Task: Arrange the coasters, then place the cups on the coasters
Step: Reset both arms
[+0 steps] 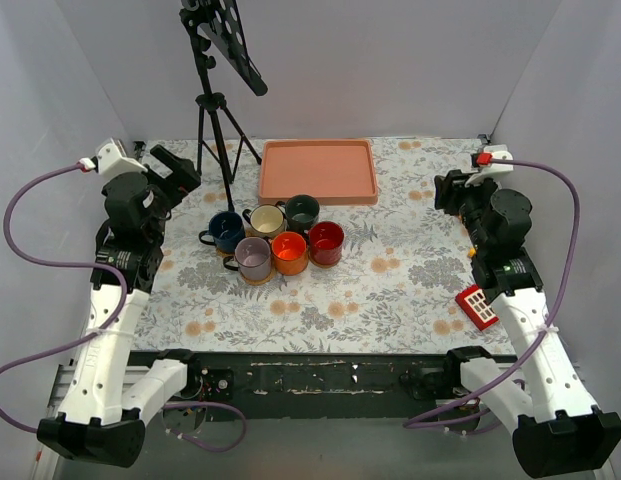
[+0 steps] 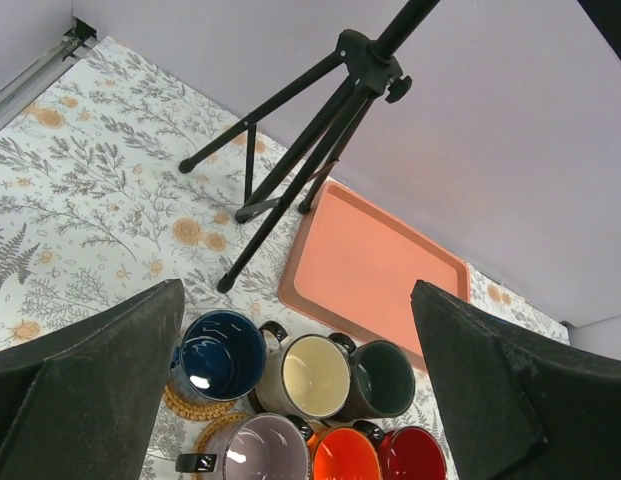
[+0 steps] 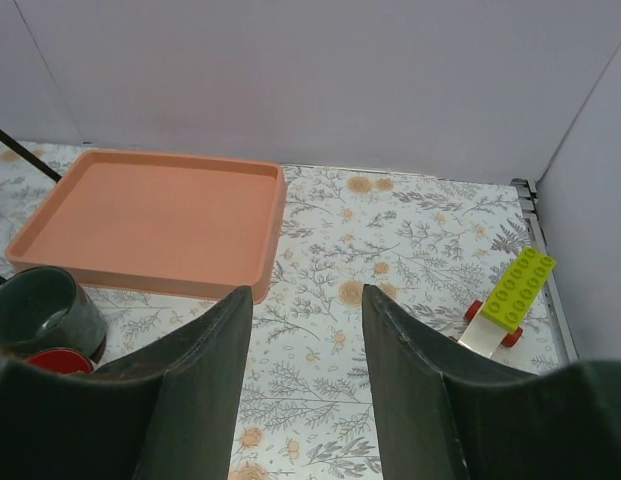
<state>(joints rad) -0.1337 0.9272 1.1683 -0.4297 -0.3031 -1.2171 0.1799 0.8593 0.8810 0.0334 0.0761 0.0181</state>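
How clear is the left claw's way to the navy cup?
Likely yes: the open left claw hangs near the navy cup with nothing between; the cream cup beside it and the tripod leg beyond leave little room.

A pink tray (image 1: 317,171) lies beside a black tripod (image 1: 212,101) on floral cloth (image 1: 390,290).

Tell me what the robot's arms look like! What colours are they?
The left arm and right arm have white links and chunky black joints. A purple cable loops from each wrist, near a small white-and-red part. The left gripper and right gripper have dark, wedge-shaped fingers.
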